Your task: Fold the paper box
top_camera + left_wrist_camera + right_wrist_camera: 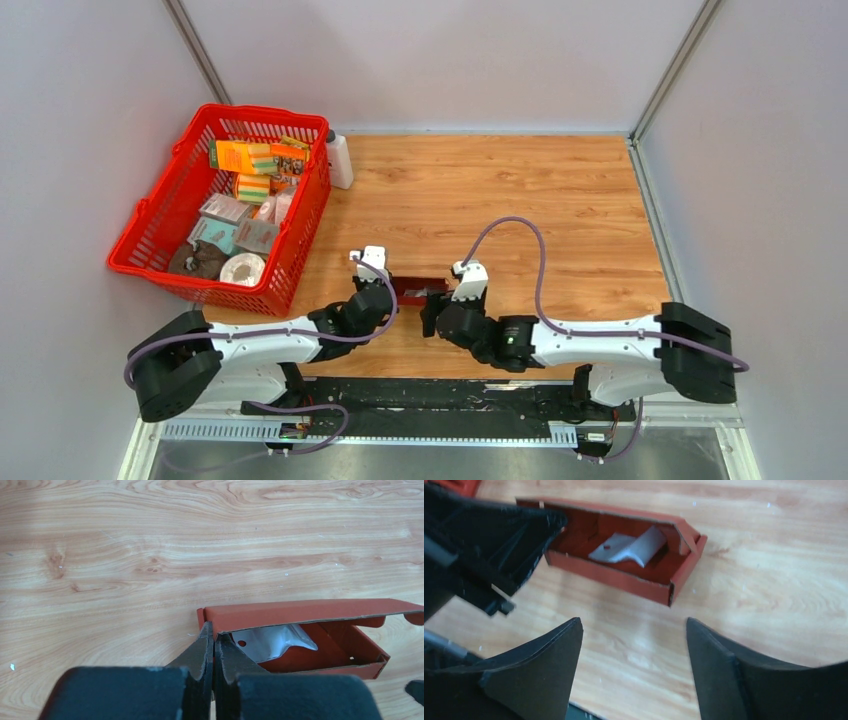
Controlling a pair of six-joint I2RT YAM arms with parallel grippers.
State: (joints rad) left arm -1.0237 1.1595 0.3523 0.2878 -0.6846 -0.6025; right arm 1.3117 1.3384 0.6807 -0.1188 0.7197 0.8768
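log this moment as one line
left tool: shut at box end | right tool: open, off box | box: walls up, top open, white sheet inside

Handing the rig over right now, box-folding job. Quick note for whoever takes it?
Left gripper: shut, tips at the corner of the box on its left end; can't tell if cardboard is pinched between them.
Right gripper: open, empty, close to the box but not touching it.
Box: on the table between the arms, with a white sheet inside.
Done: walls are up, tray shape formed.
Left: the lid flap is not closed; fold it down and tuck it in.
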